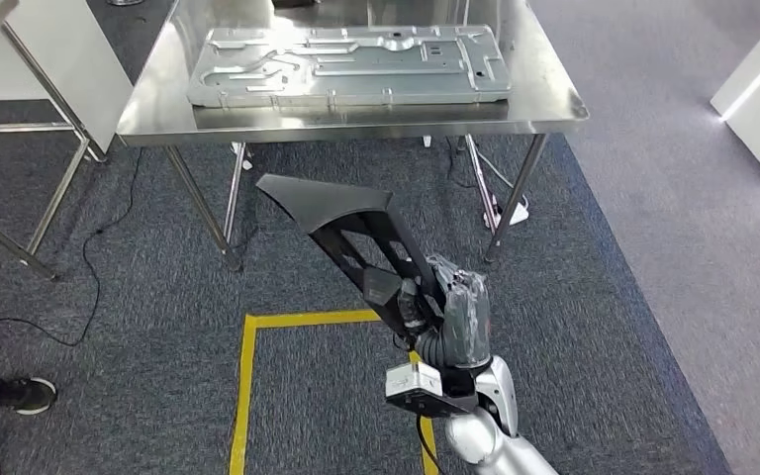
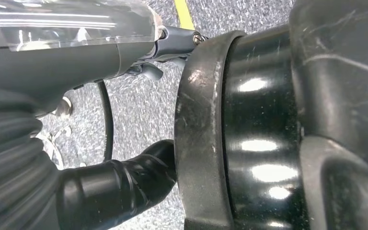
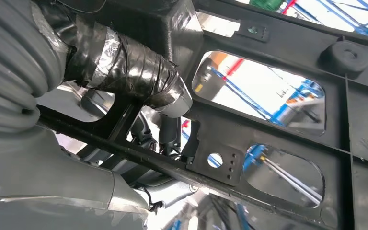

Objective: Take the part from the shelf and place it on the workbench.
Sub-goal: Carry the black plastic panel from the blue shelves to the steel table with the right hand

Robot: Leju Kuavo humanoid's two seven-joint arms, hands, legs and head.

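Observation:
My right hand (image 1: 447, 309) grips the black part (image 1: 341, 223), a flat triangular frame with open cut-outs, by its near end. The part slants up and to the left over the carpet, its tip short of the workbench (image 1: 544, 99). The steel workbench stands ahead at the top of the head view. In the right wrist view the taped thumb (image 3: 134, 72) presses on the part's ribs (image 3: 278, 129). My left hand (image 2: 67, 62) hangs beside my body, holding nothing, with its thumb (image 2: 120, 187) stretched out.
A large grey stamped metal panel (image 1: 346, 64) covers most of the workbench top. Yellow floor tape (image 1: 247, 376) marks a square below me. A person's shoe (image 1: 25, 394) shows at the left edge. A cable (image 1: 89, 267) and another table frame (image 1: 49, 129) lie left.

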